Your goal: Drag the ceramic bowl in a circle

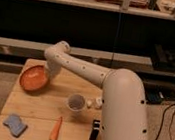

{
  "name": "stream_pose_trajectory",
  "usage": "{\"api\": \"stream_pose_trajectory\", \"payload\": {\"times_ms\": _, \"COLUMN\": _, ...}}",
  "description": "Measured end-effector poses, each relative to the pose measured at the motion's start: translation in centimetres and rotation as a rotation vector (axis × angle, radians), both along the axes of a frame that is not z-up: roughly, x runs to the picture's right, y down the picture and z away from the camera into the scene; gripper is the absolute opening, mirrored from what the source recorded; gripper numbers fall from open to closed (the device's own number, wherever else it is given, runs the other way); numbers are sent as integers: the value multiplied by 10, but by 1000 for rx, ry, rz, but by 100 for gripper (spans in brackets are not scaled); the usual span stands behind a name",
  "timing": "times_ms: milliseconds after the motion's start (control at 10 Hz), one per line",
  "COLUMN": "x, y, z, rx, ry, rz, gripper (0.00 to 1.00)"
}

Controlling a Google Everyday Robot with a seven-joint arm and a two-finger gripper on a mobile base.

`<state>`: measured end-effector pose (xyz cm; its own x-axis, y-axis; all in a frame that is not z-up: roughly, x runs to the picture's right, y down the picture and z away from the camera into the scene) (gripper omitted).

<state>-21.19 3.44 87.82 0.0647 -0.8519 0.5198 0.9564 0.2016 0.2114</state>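
The gripper is holding the ceramic bowl (33,78) by its rim.

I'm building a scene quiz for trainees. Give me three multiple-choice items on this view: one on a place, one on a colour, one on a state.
1. Where on the wooden table is the ceramic bowl?
A. far left
B. near right corner
C. centre

2. What colour is the bowl?
A. blue
B. orange-red
C. white

3. How does the small cup stand?
A. upside down
B. on its side
C. upright, mouth up

Answers:
1 A: it is held at the far left, in the gripper.
2 B: its inside shows orange-red.
3 C: its open mouth faces up.
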Motion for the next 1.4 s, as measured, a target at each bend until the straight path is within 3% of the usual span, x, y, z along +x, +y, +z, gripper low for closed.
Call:
{"api": "stream_pose_trajectory", "payload": {"times_ms": 400, "x": 63, "y": 5, "z": 5, "rx": -14, "ry": 102, "rz": 50, "gripper": 10}}
{"api": "stream_pose_trajectory", "payload": {"times_ms": 700, "x": 104, "y": 23, "z": -13, "rx": -2, "ry": 150, "rz": 79, "gripper": 10}}
{"api": "stream_pose_trajectory", "payload": {"times_ms": 1000, "x": 119, "y": 58, "z": -46, "rx": -13, "ry": 138, "rz": 54, "gripper": 10}}
{"api": "stream_pose_trajectory", "payload": {"times_ms": 1200, "x": 130, "y": 83, "z": -64, "rx": -38, "ry": 100, "rz": 26, "gripper": 10}}
{"api": "stream_pose_trajectory", "payload": {"times_ms": 1400, "x": 130, "y": 104, "z": -68, "rx": -57, "ry": 52, "rz": -16, "gripper": 10}}
